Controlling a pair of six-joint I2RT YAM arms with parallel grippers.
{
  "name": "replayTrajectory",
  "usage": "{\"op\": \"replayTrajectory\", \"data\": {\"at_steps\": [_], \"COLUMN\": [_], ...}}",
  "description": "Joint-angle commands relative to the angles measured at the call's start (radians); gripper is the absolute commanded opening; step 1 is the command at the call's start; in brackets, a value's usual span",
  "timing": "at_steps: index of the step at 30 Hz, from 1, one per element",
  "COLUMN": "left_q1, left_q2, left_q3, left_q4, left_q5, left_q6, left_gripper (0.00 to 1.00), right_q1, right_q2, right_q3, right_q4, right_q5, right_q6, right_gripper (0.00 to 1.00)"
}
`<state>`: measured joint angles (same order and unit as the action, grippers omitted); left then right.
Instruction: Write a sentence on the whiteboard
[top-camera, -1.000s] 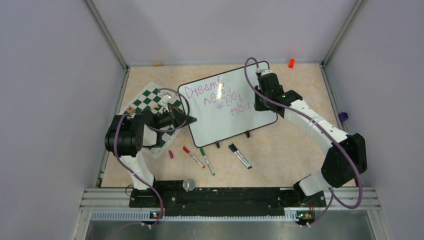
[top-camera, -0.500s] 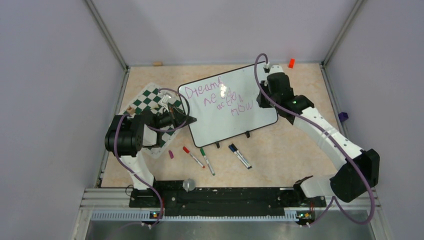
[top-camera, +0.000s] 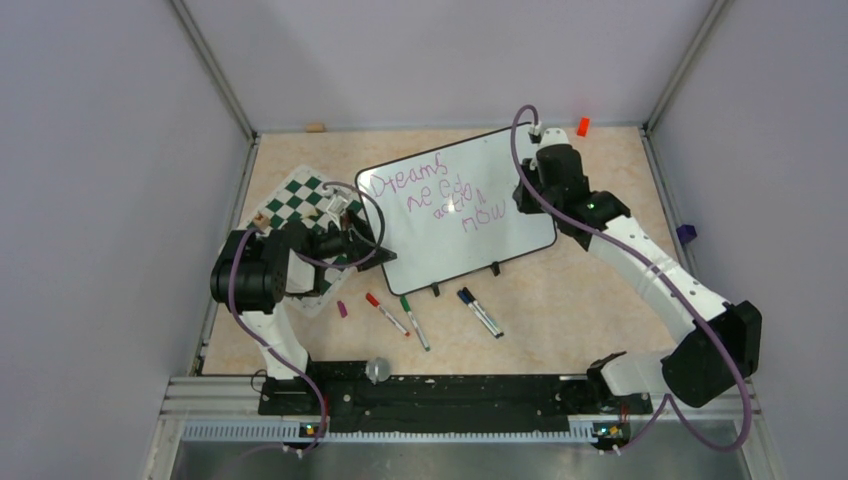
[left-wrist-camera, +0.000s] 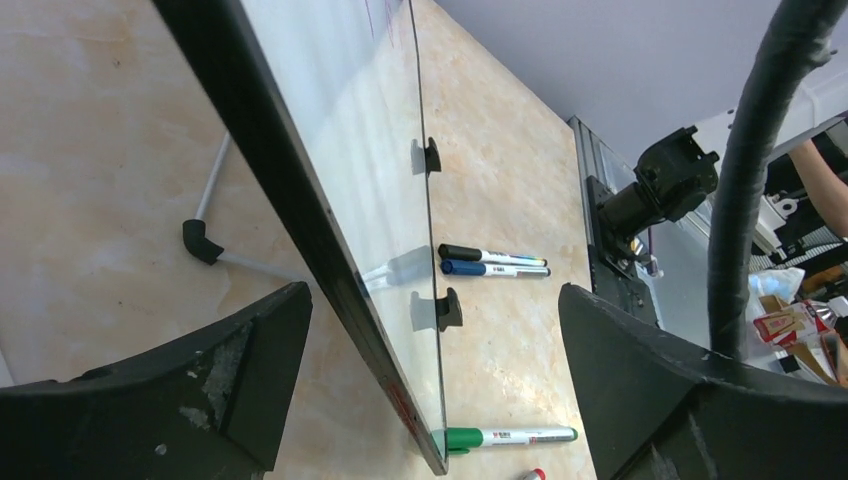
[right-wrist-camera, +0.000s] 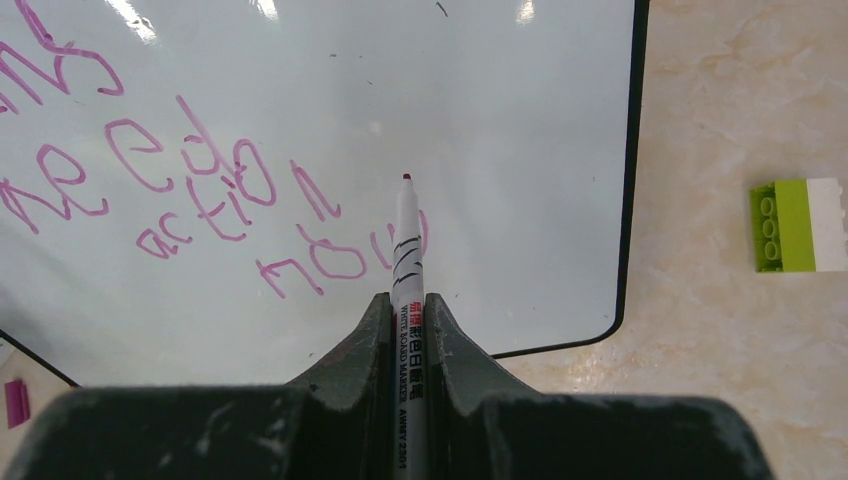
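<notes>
The whiteboard stands tilted at mid-table, and the purple-pink sentence fills its upper left. My left gripper is open at the board's lower left corner. In the left wrist view the whiteboard's black edge runs between the spread fingers of the left gripper without touching them. My right gripper is shut on a white marker. The marker's tip points at the whiteboard just right of the sentence; whether it touches, I cannot tell. The right gripper is over the board's right edge.
A green-and-white chess mat lies under the left arm. Red, green and blue-and-black markers and a purple cap lie before the board. An orange piece sits at the back. A green-and-white brick is right of the board.
My left gripper has opened and let go of the board's corner. The right arm rose straight up from the lettering, then held still, keeping the marker.
</notes>
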<state>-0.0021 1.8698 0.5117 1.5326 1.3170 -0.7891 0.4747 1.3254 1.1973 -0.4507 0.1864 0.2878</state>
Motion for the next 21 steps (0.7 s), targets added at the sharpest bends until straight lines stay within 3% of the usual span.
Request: {"op": "replayTrajectory", "data": {"at_steps": [1, 9, 17, 21], "left_q1": [-0.004, 0.021, 0.107, 0.114], "left_q2": [-0.035, -0.060, -0.219, -0.338], "left_q3": [-0.028, -0.052, -0.242, -0.275], "left_q4": [0.087, 0.087, 0.087, 0.036], "left_q5": [0.010, -0.005, -0.242, -0.293], "left_q6": [0.040, 0.063, 0.157, 0.166], "left_gripper": [0.99, 0.99, 0.99, 0.99], "right_q1": [-0.008, -0.008, -0.008, -0.008], "right_q2": [-0.048, -0.035, -0.008, 0.009], "right_q3": [-0.004, 0.013, 0.055, 0.081], "right_q4": [0.040, 0.044, 0.046, 0.045], "right_q5": [0.008, -0.007, -0.022, -0.034], "right_q6": [-0.018, -0.023, -0.058, -0.069], "right_gripper": [0.00, 0.00, 0.00, 0.00]}}
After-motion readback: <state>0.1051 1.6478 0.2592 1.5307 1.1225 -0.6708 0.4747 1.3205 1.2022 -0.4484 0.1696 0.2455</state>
